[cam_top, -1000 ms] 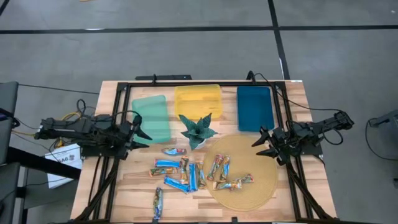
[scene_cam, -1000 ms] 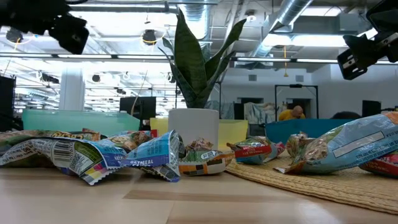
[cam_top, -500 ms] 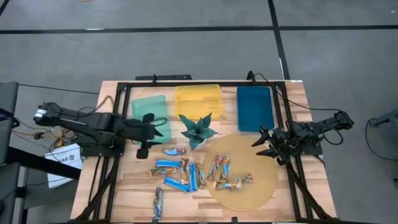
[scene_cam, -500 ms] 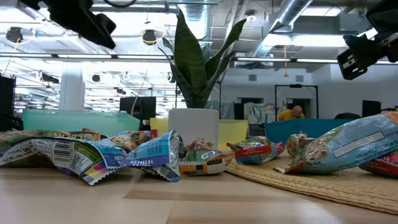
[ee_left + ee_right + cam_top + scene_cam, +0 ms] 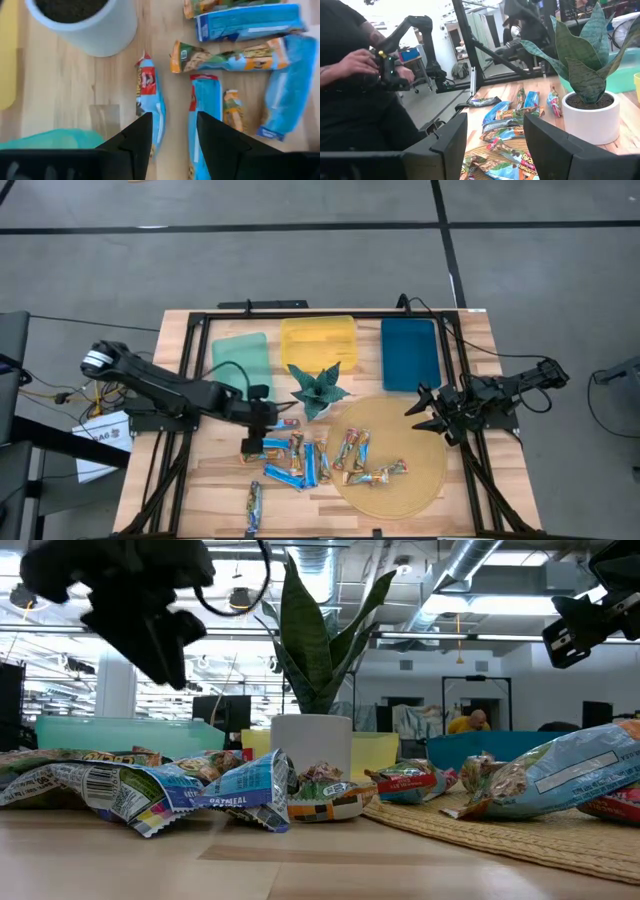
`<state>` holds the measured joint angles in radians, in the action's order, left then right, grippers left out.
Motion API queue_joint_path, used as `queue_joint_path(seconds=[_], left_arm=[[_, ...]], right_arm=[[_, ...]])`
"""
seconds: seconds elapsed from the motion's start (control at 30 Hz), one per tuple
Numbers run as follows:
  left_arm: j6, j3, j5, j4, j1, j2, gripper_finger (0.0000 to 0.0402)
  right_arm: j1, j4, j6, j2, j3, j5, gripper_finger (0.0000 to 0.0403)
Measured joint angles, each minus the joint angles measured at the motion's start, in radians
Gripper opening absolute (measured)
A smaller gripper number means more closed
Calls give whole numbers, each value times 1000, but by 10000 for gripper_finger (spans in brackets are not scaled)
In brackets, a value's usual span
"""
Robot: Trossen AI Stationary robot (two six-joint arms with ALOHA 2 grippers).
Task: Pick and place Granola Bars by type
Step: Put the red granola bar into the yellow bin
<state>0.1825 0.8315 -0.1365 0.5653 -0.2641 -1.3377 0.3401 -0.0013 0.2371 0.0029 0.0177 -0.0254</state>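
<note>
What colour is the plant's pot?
White; the round plant pot shows best in the low view.

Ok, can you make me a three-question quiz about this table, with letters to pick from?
1. Where is the plant standing?
A. in front of the yellow tray
B. on the round mat
C. inside the blue tray

2. What colour is the tray nearest the right gripper?
A. yellow
B. dark blue
C. red

3. What is the left gripper doing?
A. resting far off at the table's edge
B. hanging open over the granola bars
C. gripping the plant pot

Answers:
1 A: from above, the plant sits just in front of the yellow tray.
2 B: the dark blue tray is beside the right gripper.
3 B: the left wrist view shows its fingers apart above the wrapped bars, holding nothing.
</note>
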Motion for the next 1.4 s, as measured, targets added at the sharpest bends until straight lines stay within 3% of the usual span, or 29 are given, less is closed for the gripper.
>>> queue_joint_path(seconds=[0.37,0.57,0.8,1.0,1.17,1.4], left_arm=[[-113,17,-3,-69,36,-163,213],[-167,17,-4,-70,35,-223,215],[-188,16,-103,-57,47,-261,214],[-184,16,-108,-59,58,-266,214],[-175,16,-86,-55,58,-266,192],[-135,16,-45,-51,58,-266,109]], right_arm=[[0,0,0,0,0,0,189],[0,0,0,0,0,0,189],[0,0,0,0,0,0,189],[0,-3,0,0,0,0,189],[0,-9,0,0,0,0,189],[0,-10,0,0,0,0,189]])
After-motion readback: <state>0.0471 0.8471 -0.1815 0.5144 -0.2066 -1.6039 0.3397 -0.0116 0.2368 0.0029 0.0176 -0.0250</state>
